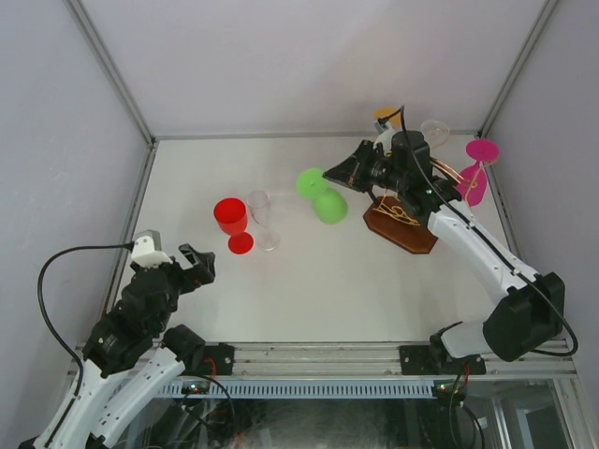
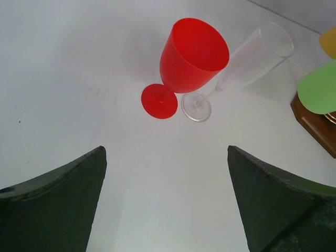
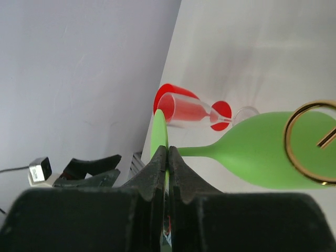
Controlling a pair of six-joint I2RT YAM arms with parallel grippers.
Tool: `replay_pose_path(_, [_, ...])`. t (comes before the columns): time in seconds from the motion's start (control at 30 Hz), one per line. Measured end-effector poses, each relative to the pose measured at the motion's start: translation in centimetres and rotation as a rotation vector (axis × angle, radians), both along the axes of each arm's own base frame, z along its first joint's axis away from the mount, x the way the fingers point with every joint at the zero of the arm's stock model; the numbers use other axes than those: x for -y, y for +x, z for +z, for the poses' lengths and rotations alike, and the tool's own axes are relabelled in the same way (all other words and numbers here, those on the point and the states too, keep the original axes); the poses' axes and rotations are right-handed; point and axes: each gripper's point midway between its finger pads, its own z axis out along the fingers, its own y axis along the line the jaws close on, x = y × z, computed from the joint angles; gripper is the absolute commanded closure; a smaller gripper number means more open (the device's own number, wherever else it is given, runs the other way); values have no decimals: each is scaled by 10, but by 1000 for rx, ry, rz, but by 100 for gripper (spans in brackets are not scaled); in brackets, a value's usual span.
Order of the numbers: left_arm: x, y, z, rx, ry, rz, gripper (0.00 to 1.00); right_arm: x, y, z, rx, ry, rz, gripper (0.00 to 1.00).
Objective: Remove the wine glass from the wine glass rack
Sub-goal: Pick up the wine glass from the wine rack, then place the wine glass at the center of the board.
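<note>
Right wrist view: right gripper (image 3: 167, 155) clamps foot of green wine glass (image 3: 262, 155), 9 o'clock of wine glass rack (image 1: 401, 229); left gripper (image 1: 198, 265) spread, empty, at 7 o'clock.

**No readable text**

No words, nos. or logos legible in any view. Green glass (image 1: 328, 206), red glass (image 1: 230, 217), rack (image 1: 402, 232) and tabletop (image 1: 309, 281) are all plain. Grey box (image 1: 148, 247) on left arm is too small to tell any marking.
</note>
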Motion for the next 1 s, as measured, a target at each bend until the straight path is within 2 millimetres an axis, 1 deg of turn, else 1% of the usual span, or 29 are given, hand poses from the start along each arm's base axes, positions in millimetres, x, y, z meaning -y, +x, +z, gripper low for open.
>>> replay_pose_path(0.1, [4,0,3,11,-15,-21,0,-5,-16,7,24,-14,34,100])
replay_pose_path(0.2, [12,0,7,31,-35,-65,0,-12,-39,17,70,-37,80,100])
replay_pose_path(0.33, [38,-3,13,62,-80,-209,0,-18,-73,35,149,-29,137,100])
replay_pose_path(0.37, [48,-5,17,70,-103,-257,0,-17,-84,35,160,-23,150,100])
replay_pose_path(0.43, [63,-8,25,85,-149,-330,0,-15,-101,30,170,-11,175,100])
replay_pose_path(0.47, [72,-10,30,90,-183,-371,0,-15,-109,25,170,-6,189,100])
replay_pose_path(0.57, [96,-13,48,126,-304,-460,0,-15,-131,-4,137,-1,219,100])
replay_pose_path(0.63, [114,-12,58,183,-434,-518,1,-15,-142,-26,111,-3,233,100])
replay_pose_path(0.67, [121,-12,58,191,-481,-539,3,-14,-147,-35,96,-8,240,100])
replay_pose_path(0.73, [137,-11,53,189,-585,-590,5,-14,-152,-46,73,-15,254,100])
replay_pose_path(0.8, [151,-10,48,149,-648,-624,7,-15,-155,-47,70,-12,268,100])
replay_pose_path(0.87, [163,-10,50,125,-676,-659,7,-16,-157,-42,82,1,284,100])
replay_pose_path(0.93, [180,-15,48,88,-682,-711,11,-16,-161,-38,92,11,297,100])
replay_pose_path(1.0, [198,-22,41,26,-663,-756,15,-16,-165,-34,102,20,313,100])
